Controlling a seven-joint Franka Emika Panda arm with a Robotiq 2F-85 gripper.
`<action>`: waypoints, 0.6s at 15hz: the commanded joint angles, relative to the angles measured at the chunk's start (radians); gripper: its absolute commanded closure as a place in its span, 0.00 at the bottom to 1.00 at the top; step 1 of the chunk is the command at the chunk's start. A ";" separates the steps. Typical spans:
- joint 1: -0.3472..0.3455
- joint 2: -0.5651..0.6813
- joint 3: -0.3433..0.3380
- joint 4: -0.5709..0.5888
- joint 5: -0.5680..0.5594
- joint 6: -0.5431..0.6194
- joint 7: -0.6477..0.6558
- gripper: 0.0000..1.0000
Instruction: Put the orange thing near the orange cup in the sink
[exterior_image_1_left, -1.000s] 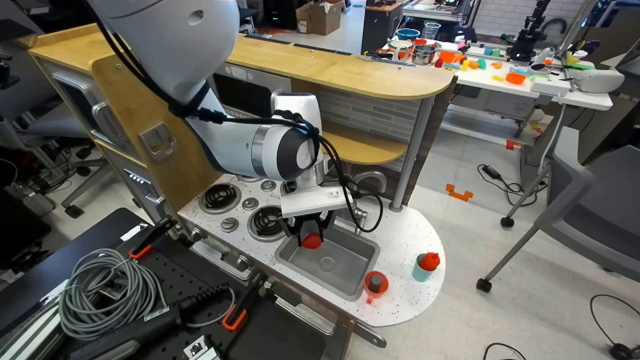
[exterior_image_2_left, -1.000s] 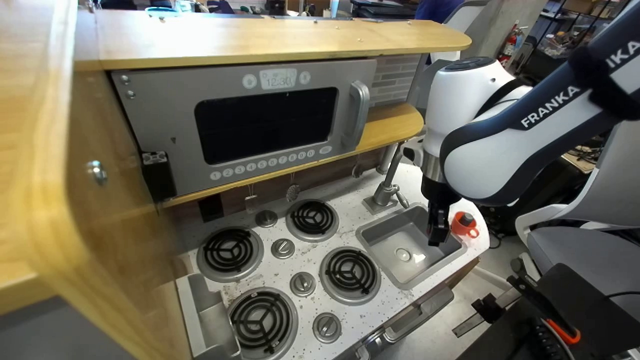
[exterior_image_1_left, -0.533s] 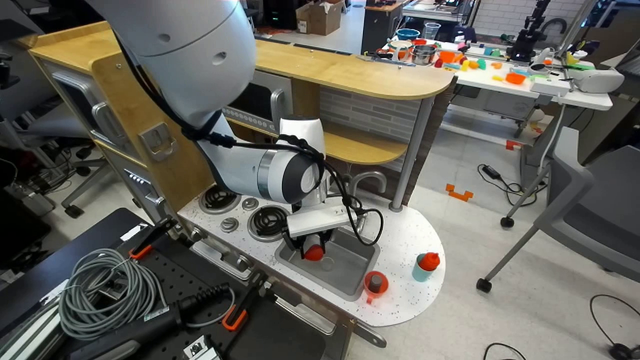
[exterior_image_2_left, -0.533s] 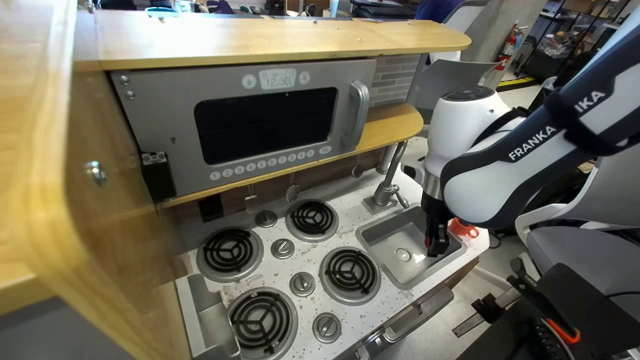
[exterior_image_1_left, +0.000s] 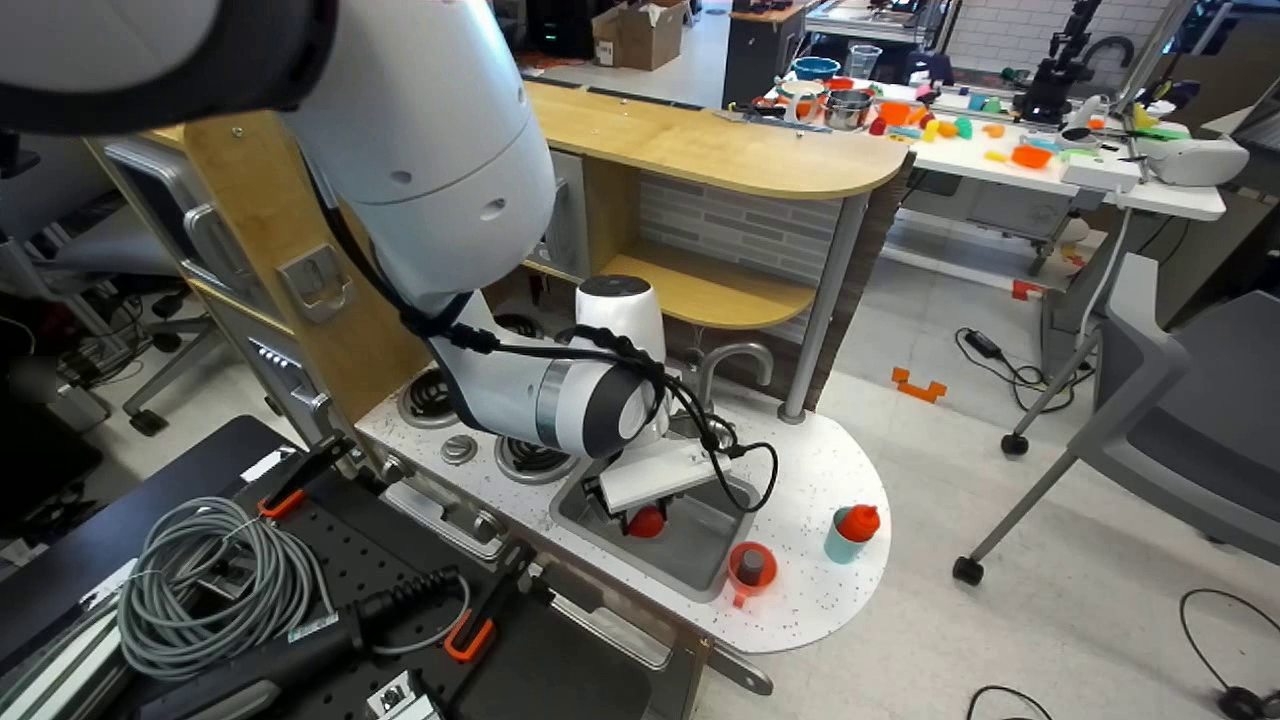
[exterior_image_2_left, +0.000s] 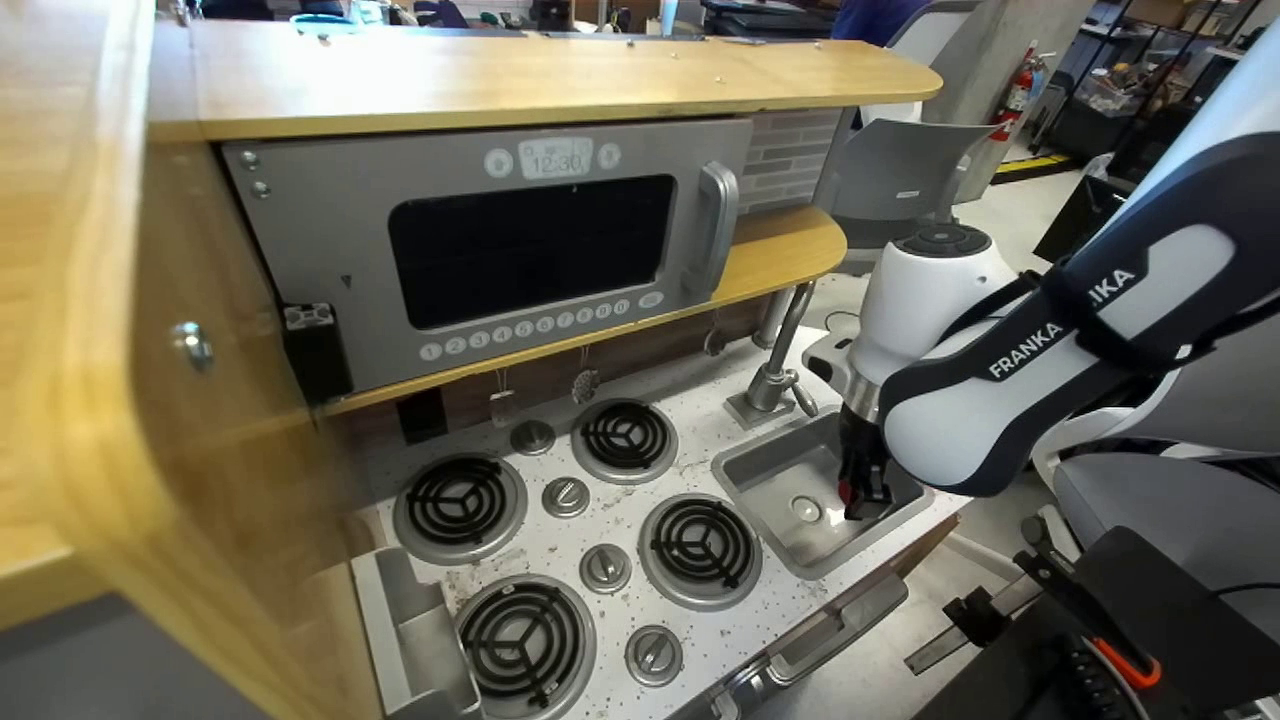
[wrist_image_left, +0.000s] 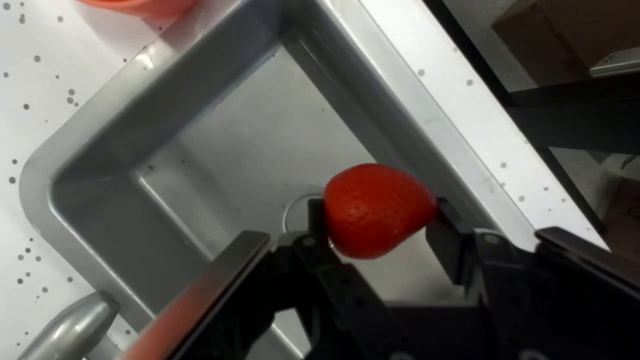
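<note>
The orange thing, a rounded orange-red lump (wrist_image_left: 378, 212), is pinched between the two black fingertips of my gripper (wrist_image_left: 381, 218) in the wrist view. It also shows below the gripper in both exterior views (exterior_image_1_left: 646, 521) (exterior_image_2_left: 845, 492). The sink (wrist_image_left: 260, 130) is a grey metal basin, and the lump is over its floor near the drain. The sink also shows in both exterior views (exterior_image_1_left: 690, 560) (exterior_image_2_left: 775, 480). I cannot tell how high the lump is above the sink floor. The orange cup (exterior_image_1_left: 752, 570) stands on the counter beside the sink, with a dark grey piece in it.
A teal cup (exterior_image_1_left: 845, 545) with a red-orange piece in it stands on the counter's rounded end. The curved faucet (exterior_image_2_left: 785, 345) rises behind the sink; its handle (wrist_image_left: 75, 325) is close by in the wrist view. Several black burners (exterior_image_2_left: 705, 548) lie beside the sink.
My gripper has moved lower, into line with the sink's middle, carrying the orange thing with it. In an exterior view the arm now hides the orange cup.
</note>
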 joint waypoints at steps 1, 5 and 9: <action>-0.034 0.072 0.007 0.066 -0.022 0.040 -0.052 0.72; -0.073 0.133 0.027 0.134 -0.006 0.030 -0.106 0.72; -0.101 0.184 0.051 0.194 0.003 0.020 -0.163 0.72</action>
